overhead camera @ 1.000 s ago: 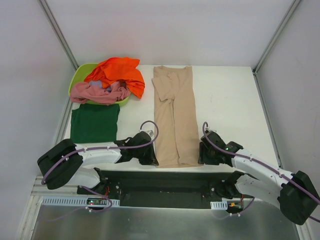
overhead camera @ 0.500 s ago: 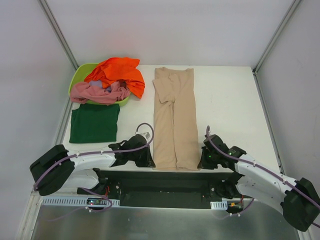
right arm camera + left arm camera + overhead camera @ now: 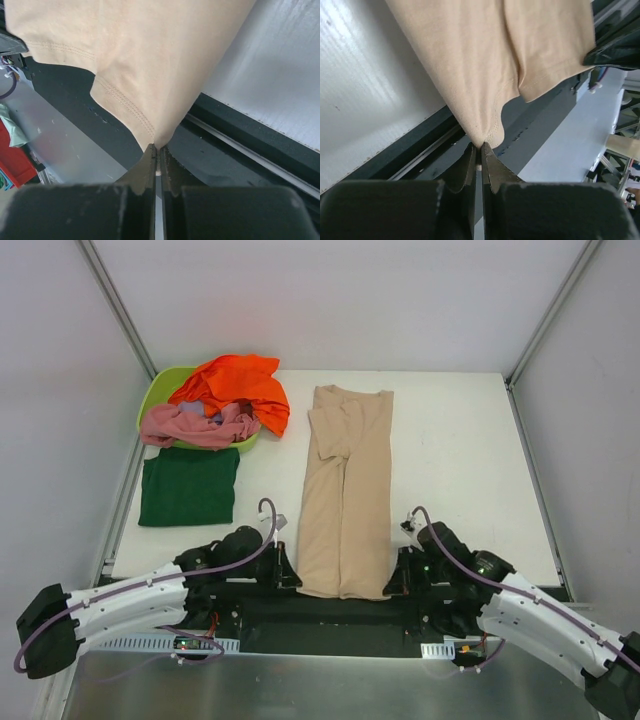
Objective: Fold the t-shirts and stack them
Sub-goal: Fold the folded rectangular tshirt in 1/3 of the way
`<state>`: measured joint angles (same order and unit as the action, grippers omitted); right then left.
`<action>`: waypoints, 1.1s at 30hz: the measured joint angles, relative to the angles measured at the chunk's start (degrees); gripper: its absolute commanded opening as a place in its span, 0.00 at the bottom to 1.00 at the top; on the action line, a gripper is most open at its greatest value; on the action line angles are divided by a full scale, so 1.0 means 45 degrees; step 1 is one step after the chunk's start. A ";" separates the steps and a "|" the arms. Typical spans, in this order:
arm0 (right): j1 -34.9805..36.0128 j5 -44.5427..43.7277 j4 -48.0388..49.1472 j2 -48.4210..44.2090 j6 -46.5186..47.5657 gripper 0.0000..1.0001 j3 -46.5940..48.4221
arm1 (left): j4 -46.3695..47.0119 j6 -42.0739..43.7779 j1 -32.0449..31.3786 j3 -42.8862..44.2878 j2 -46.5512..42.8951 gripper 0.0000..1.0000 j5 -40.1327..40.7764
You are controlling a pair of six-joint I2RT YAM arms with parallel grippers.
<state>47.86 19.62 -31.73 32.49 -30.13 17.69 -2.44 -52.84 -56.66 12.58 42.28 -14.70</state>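
Observation:
A beige t-shirt point(image 3: 345, 495), folded into a long narrow strip, runs down the middle of the table, and its near hem hangs over the front edge. My left gripper point(image 3: 288, 578) is shut on the hem's left corner point(image 3: 484, 137). My right gripper point(image 3: 397, 582) is shut on the right corner point(image 3: 161, 136). A dark green t-shirt point(image 3: 190, 485) lies folded flat at the left. An orange t-shirt point(image 3: 235, 385) and a pink t-shirt point(image 3: 195, 425) are heaped over the tub.
A lime-green tub point(image 3: 160, 390) stands at the back left under the heaped shirts. The black base rail point(image 3: 330, 615) runs along the table's front edge, below the hanging hem. White walls and metal posts close in the table's sides.
The right gripper has shut on the hem's corner. Both grippers have pulled back toward the near edge, dragging the beige shirt so its hem now hangs past the table front.

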 measured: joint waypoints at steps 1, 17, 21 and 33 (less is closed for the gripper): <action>0.0005 -0.0010 -0.0073 -0.0073 0.0015 0.01 0.0049 | -0.0078 -0.0029 0.0000 0.0000 -0.0335 0.00 0.0063; -0.2798 -0.1239 -0.0374 0.4741 0.2929 0.01 0.4711 | -0.0306 0.1894 0.2001 0.4546 0.3390 0.00 0.3385; -0.3288 -0.1695 -0.0141 0.6154 0.3813 0.01 0.5877 | -0.0296 0.2584 0.2769 0.5858 0.4886 0.00 0.3390; -0.4653 -0.2492 0.1122 0.8612 0.5338 0.01 0.8043 | -0.0306 0.3827 0.4371 0.8922 0.8242 0.00 0.2628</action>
<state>26.92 8.40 -26.68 71.24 -6.11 53.89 -3.81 -35.62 -36.99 52.73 79.37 -2.87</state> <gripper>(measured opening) 0.025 0.011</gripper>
